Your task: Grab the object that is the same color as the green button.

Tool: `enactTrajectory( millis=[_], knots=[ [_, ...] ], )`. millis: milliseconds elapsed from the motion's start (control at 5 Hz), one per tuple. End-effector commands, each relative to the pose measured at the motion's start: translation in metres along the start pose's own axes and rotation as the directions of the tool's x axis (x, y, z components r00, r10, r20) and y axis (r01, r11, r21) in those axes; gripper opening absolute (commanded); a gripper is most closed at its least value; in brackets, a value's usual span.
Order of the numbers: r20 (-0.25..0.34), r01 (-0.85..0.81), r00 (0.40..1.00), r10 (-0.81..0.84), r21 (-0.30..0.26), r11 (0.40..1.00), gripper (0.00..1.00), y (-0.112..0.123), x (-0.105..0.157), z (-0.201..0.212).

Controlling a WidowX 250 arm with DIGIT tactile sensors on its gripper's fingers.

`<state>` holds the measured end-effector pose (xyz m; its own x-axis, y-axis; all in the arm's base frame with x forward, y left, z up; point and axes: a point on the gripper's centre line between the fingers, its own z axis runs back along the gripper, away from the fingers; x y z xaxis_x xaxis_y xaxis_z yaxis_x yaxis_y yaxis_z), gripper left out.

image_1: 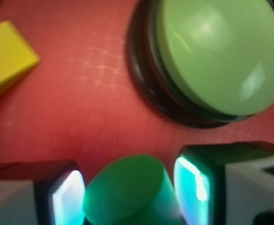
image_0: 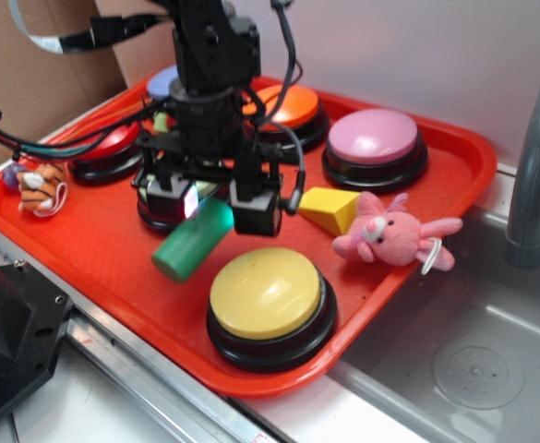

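Observation:
The object, a dark-green cylinder (image_0: 191,244), lies tilted on the red tray (image_0: 94,254), its upper end between my fingers. My gripper (image_0: 216,214) is shut on it. In the wrist view the cylinder (image_1: 127,192) fills the gap between the two lit pads (image_1: 67,199), which press on its sides. The green button (image_1: 216,56), pale and domed on a black base, sits just beyond the cylinder; in the exterior view only its base (image_0: 151,220) and slivers of its top show behind the gripper.
A yellow button (image_0: 267,293) stands at the tray's front. A yellow wedge (image_0: 330,209) and a pink plush (image_0: 390,238) lie to the right. Pink (image_0: 374,138), orange (image_0: 288,104) and red (image_0: 113,143) buttons line the back. A tiger toy (image_0: 41,187) sits left; a sink (image_0: 477,369) lies right.

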<state>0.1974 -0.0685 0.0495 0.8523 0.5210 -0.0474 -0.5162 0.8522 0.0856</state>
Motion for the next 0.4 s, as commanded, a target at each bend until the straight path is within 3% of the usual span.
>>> enactTrajectory(
  millis=[0,200],
  knots=[
    [0.095,0.224,0.971,-0.221,-0.031,0.974,0.0,0.013,0.022,0.079],
    [0.178,0.309,0.937,-0.3,-0.028,0.951,0.0,0.021,0.025,0.111]
  ],
)
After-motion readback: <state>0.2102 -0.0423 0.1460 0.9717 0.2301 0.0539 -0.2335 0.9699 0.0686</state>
